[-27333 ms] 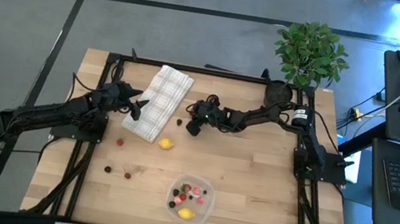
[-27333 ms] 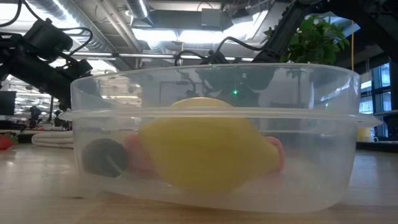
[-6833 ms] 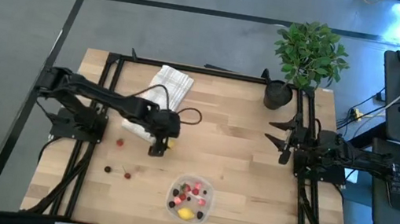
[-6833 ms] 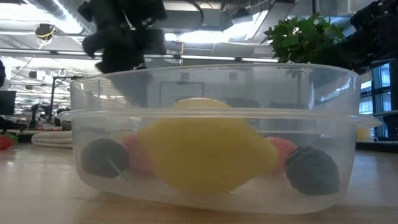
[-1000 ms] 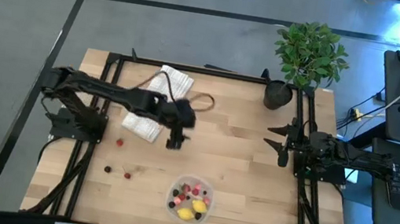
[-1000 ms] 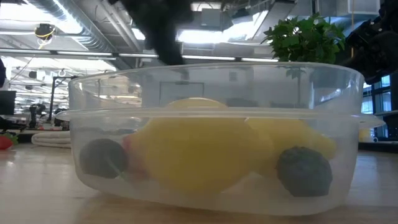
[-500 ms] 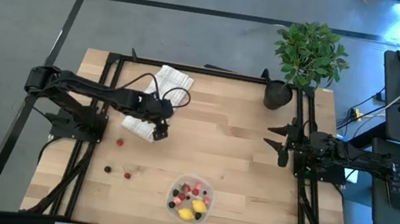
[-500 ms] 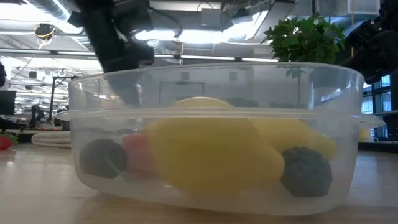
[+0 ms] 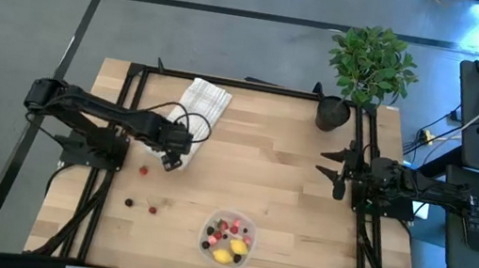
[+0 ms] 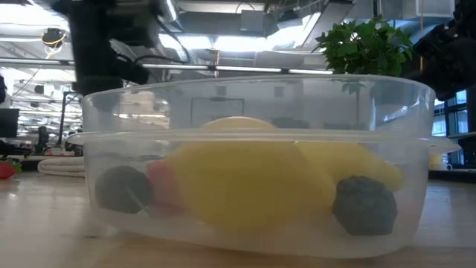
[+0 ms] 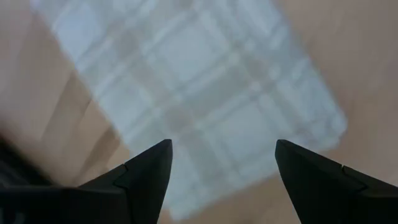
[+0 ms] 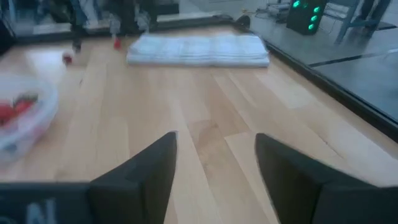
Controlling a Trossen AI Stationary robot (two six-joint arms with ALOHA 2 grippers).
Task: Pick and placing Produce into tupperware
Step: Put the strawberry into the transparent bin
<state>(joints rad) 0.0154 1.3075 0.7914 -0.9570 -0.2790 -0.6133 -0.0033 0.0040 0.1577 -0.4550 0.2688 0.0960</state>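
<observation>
The tupperware [image 9: 229, 237] is a round clear container near the table's front edge, holding two yellow lemon-like pieces [image 10: 245, 182] and several red and dark berries [image 10: 364, 205]. A few loose berries lie on the wood to its left: a red one [image 9: 144, 170] and two darker ones [image 9: 128, 201] [image 9: 151, 207]. My left gripper [image 9: 175, 153] is open and empty above the near end of the checked cloth [image 11: 199, 106]. My right gripper [image 9: 336, 172] is open and empty at the table's right side.
The folded checked cloth [image 9: 192, 119] lies at the back left. A potted green plant [image 9: 368, 68] in a black pot [image 9: 331, 113] stands at the back right corner. Bare wood lies between the cloth, the container and my right gripper.
My left gripper has moved a little toward the table's front edge and now hangs over the near end of the checked cloth. The fruit in the container has been joined by a second yellow piece and a dark berry.
</observation>
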